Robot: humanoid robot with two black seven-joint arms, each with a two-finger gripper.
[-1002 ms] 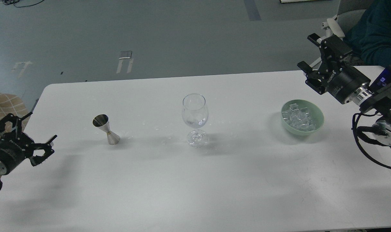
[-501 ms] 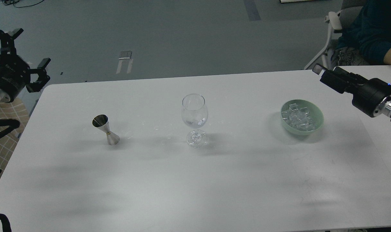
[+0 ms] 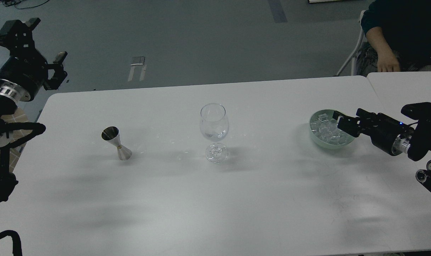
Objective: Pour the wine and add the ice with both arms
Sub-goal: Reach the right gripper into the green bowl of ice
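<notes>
Right gripper [image 3: 343, 122], fingers narrowly parted and empty, reaches the ice [image 3: 327, 131] bowl [image 3: 346, 141]; it should straddle one cube squarely.

A robotics lab or test room is indicated. A bare grey floor [image 3: 201, 39] is marked with strips of pale tape [image 3: 137, 69], and loose black cables [image 3: 20, 4] are seen at its far edge. A plain white folding table [image 3: 215, 199] is set up as a workbench, and a seated person in dark clothing [image 3: 396, 32] is placed beside it.
</notes>
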